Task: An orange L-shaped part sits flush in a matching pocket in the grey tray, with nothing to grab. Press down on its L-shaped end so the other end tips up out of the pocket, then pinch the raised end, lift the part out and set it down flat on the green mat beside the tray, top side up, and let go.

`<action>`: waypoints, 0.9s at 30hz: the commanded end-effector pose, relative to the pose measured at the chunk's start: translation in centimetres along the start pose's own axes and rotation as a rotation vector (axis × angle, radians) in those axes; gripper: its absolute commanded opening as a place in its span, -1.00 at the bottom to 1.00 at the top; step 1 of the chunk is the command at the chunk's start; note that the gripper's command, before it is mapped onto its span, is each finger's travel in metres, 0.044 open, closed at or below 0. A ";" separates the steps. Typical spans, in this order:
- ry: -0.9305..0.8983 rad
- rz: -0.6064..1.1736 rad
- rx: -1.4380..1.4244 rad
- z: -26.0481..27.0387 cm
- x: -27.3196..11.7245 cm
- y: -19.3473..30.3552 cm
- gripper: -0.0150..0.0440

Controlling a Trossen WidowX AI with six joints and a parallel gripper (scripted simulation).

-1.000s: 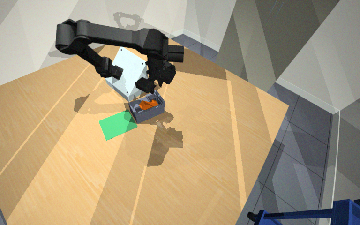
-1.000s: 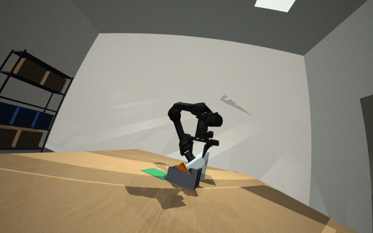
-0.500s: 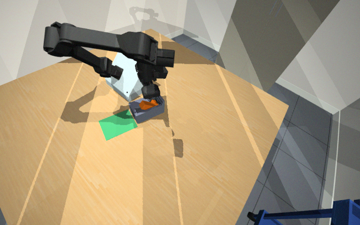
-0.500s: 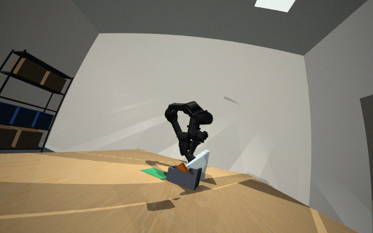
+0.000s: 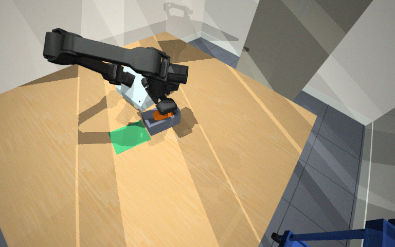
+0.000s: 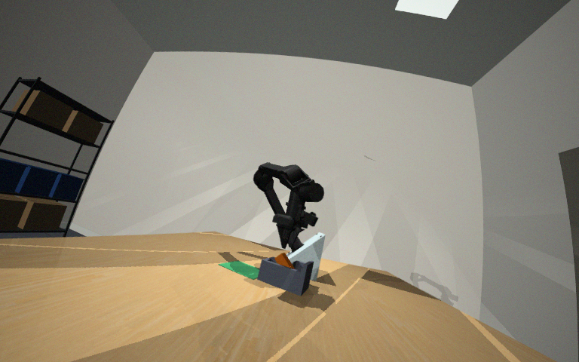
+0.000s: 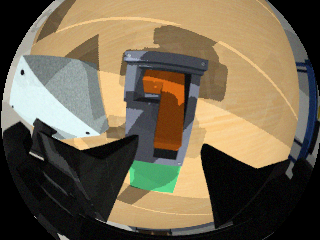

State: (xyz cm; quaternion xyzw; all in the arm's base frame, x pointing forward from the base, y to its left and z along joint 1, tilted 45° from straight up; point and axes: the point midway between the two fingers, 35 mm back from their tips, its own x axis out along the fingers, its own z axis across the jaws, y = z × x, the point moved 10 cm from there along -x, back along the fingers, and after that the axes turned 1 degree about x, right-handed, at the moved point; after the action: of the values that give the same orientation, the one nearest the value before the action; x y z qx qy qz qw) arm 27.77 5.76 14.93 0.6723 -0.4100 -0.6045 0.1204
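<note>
The orange L-shaped part (image 5: pixel 160 116) (image 6: pixel 283 259) (image 7: pixel 171 117) is tilted in the grey tray (image 5: pixel 165 127) (image 6: pixel 279 275) (image 7: pixel 165 57). Its plain end, toward the green mat (image 5: pixel 125 144) (image 6: pixel 239 268) (image 7: pixel 155 179), rises above the tray rim; its L-shaped end is low at the tray's far side from the mat. My gripper (image 6: pixel 291 246) (image 7: pixel 171 144) is open and empty above the tray. In the wrist view its fingertips appear on either side of the raised end, with wide gaps. In the top view a finger hides some of the tray.
A pale slanted block (image 5: pixel 137 93) (image 6: pixel 314 253) (image 7: pixel 60 100) stands close beside the tray, on the side away from the exterior camera. The green mat lies flat at the tray's end. A shelf rack (image 6: pixel 81 172) stands far off in the room.
</note>
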 end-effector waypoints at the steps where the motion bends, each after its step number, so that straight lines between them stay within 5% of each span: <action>1: 0.007 0.003 -0.007 0.1 0.5 0.0 0.46; 27: 0.008 0.004 -0.007 0.0 4.5 0.0 0.46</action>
State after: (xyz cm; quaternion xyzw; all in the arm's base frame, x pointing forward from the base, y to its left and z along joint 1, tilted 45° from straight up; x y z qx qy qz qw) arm 27.61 2.94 12.06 0.6749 -0.4086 -0.6026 0.1205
